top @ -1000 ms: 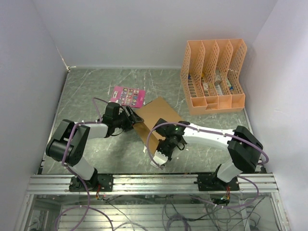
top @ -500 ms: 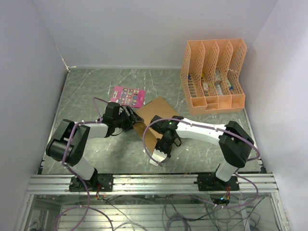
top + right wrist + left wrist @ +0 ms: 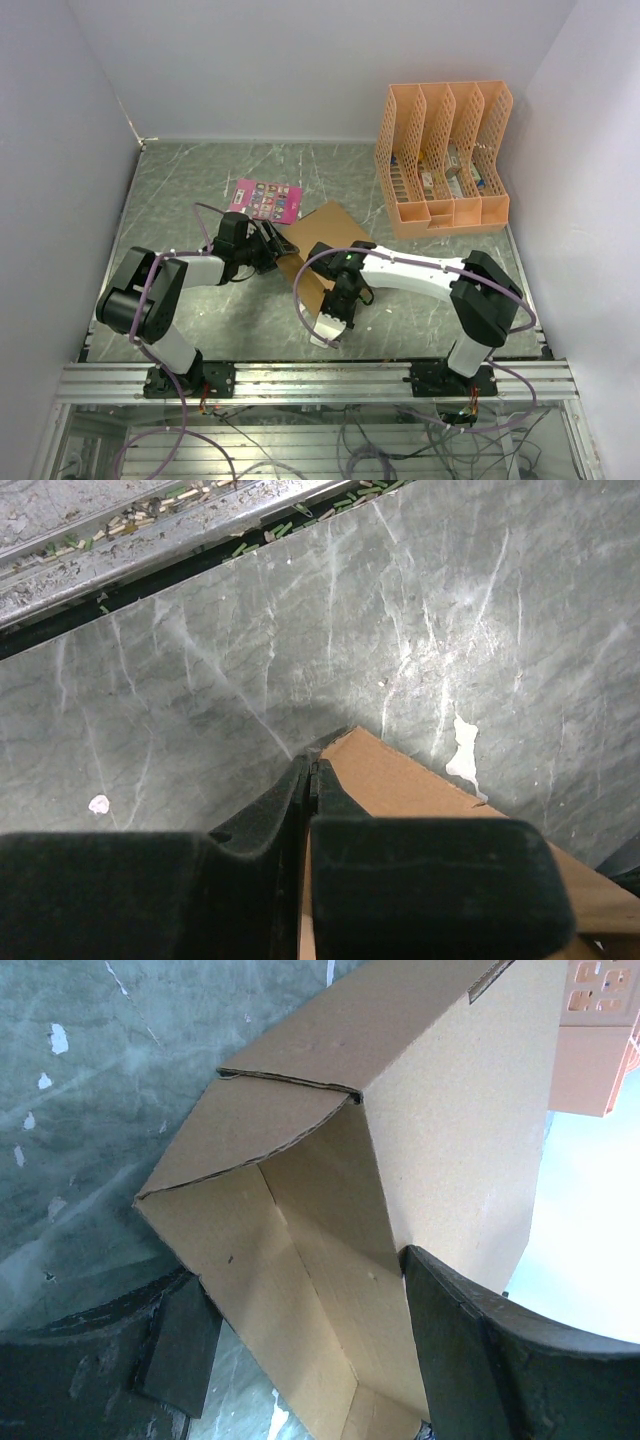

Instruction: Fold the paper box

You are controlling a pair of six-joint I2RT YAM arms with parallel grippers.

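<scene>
Brown cardboard sits in the middle of the bench (image 3: 175,200): that is the paper box (image 3: 322,238), partly folded and tipped up, with one open end turned to the left. The left hand (image 3: 272,247) is spread wide with one finger on each side of that open end. Both fingers look to be pressing on the walls, so I think it is holding the box up and steady while the folding goes on. The right hand (image 3: 312,775) is pinched shut with the thin edge of a cardboard flap between its fingers. Its tip is right at the near corner of the cardboard, probably to fold that flap or hold it in place. At the far right stands an orange file organizer (image 3: 445,160), well apart from the box, and a pink card (image 3: 265,200) lies flat just beyond the left hand; neither seems to be part of the job. Counting up, I see one box, two hands, one organizer and one card.
</scene>
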